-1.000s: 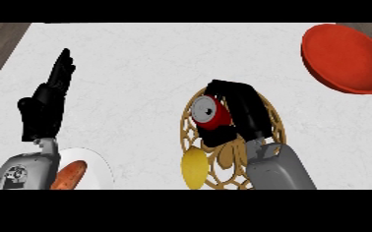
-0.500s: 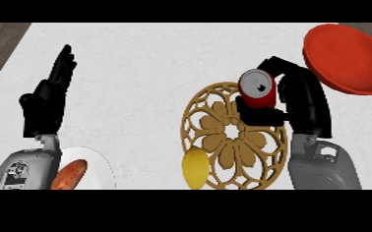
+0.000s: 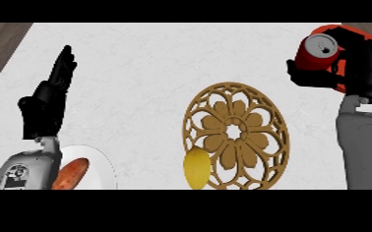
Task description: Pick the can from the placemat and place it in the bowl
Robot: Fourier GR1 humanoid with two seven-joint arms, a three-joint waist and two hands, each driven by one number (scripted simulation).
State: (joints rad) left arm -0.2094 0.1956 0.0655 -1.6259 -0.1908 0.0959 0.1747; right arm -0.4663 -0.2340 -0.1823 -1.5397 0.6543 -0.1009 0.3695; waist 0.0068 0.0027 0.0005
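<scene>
So the right hand point(image 3: 330, 71) is up in the far right corner of the head view, fingers curled round the can point(image 3: 318, 53) and clamped on it. The can is red with a silver top, and that top faces pretty much straight up at the camera, so it looks close to upright in the grip. The grey forearm runs straight down from the hand to the lower edge of the view. Right behind and under the hand there's the red bowl point(image 3: 355, 44); only bits of its rim peek out around the fingers, and the can sits over it, though I can't tell whether it's touching the bowl.

Down and to the left of that hand is the placemat point(image 3: 236, 135), a round brown lattice thing with a flower pattern, well apart from the can. A yellow lemon point(image 3: 197, 166) sits on the placemat's near left edge.

The left hand point(image 3: 48, 103) is way over on the other side, open with fingers straight and pointing up, just resting. Right below its wrist there's a white plate point(image 3: 102, 164) with an orange-red piece of food point(image 3: 71, 173) on it.
</scene>
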